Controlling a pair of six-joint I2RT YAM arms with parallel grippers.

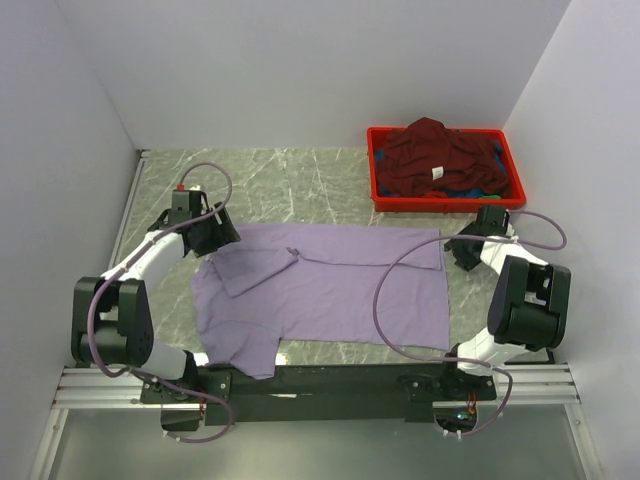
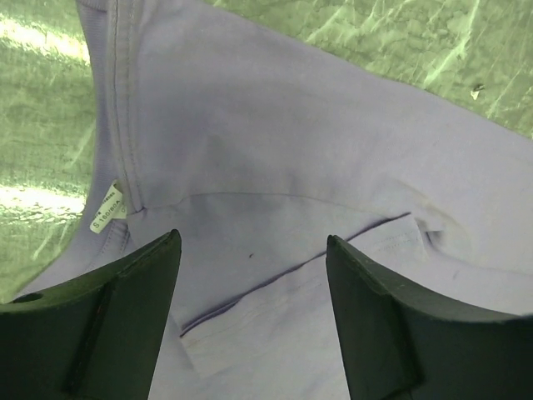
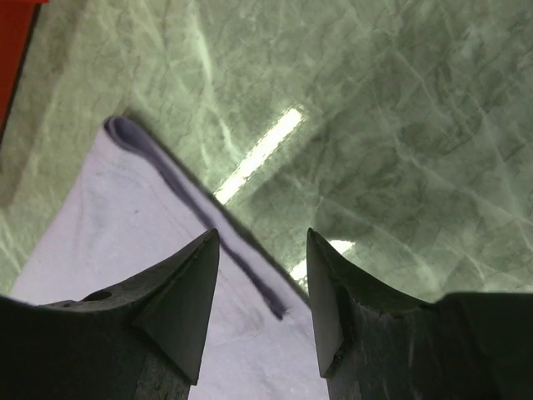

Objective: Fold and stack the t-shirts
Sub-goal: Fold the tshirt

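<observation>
Lying flat on the table (image 1: 300,180), the lavender t-shirt (image 1: 330,285) looks light, limp and likely to slide, best pinched at hem corners and shoulders; the left tool (image 2: 254,250) gapes empty over its shoulder end, the right tool (image 3: 262,250) parted, empty, above the hem edge.

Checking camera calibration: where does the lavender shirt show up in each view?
Top external: shirt spread flat mid-table, collar end toward the left.
Left wrist: shirt fills most of the frame, with the neck label at the left.
Right wrist: shirt in the lower left, its edge running diagonally.
Shared landmark: the green marble table, seen in all three views.
</observation>
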